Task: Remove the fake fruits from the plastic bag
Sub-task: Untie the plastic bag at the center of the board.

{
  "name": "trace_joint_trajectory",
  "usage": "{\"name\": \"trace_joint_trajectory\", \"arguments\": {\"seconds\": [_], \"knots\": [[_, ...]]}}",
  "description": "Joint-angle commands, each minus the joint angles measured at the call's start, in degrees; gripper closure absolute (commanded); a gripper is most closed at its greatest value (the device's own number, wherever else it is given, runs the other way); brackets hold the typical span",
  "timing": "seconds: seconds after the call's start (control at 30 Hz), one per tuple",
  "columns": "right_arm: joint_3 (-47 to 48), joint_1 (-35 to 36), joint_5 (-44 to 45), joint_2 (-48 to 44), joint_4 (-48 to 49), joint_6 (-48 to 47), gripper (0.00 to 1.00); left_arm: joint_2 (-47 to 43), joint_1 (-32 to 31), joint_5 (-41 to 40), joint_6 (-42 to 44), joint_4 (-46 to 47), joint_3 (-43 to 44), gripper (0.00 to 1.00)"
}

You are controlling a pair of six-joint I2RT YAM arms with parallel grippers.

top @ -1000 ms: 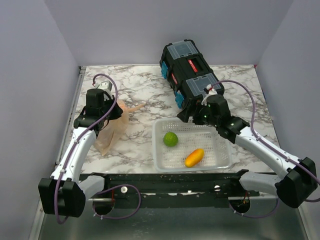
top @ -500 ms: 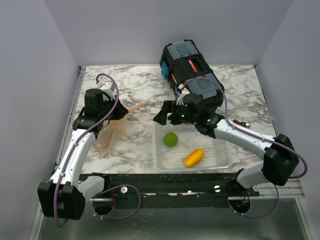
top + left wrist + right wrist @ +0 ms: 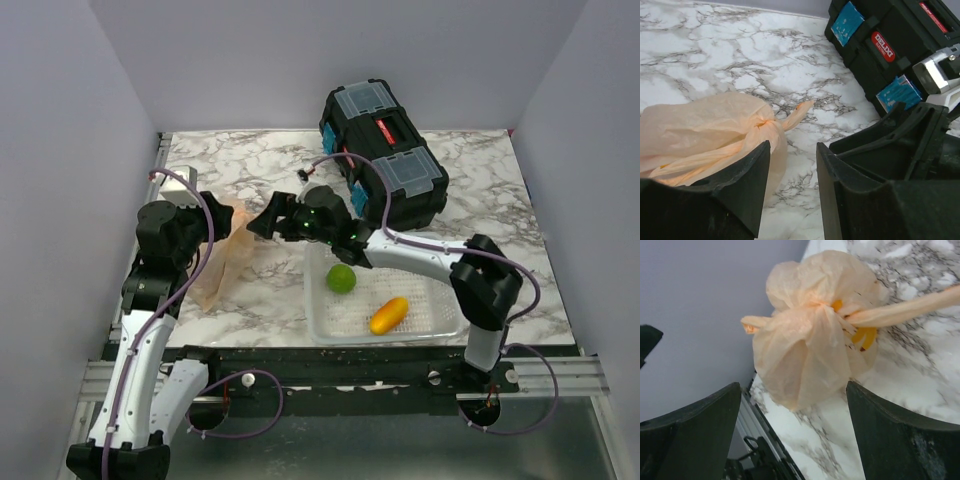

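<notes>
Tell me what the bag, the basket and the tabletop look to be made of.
Plastic bag: thin film plastic, peach-tan and translucent with a soft sheen. It crinkles and bunches at the knot, and yellow shows through it.
Basket: rigid white plastic with a matt finish and moulded mesh walls.
Table: smooth marble-look surface with grey veins on white. It may be printed laminate rather than stone.

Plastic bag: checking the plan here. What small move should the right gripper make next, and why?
Probably ease the right gripper forward and close on the plastic bag at its bunched neck: its jaws stand wide with that neck centred ahead, untouched, and the left gripper is open beside the bag.
</notes>
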Motion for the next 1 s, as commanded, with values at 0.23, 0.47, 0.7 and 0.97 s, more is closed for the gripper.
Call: {"name": "trace_joint_trajectory", "arguments": {"seconds": [0.23, 0.47, 0.7, 0.97], "knots": [[20.08, 5.21, 10.88, 18.25, -4.59, -0.19, 0.19, 1.15, 0.66, 0.95, -0.39, 0.39, -0.32, 0.53], [28.00, 6.27, 12.01, 24.61, -10.64, -6.04, 0.29, 1.85, 1.01, 2.10, -0.83, 0.65, -0.28, 0.51], [24.92, 6.36, 11.70, 24.05, -10.36, -10.74, 0.75, 3.50, 1.27, 3.26, -1.17, 0.93, -0.25, 0.50], [13.44, 6.34, 8.53, 16.70, -5.11, -17.11, 0.99, 8.71, 1.26, 4.94, -1.00, 0.66, 0.75, 0.47]]}}
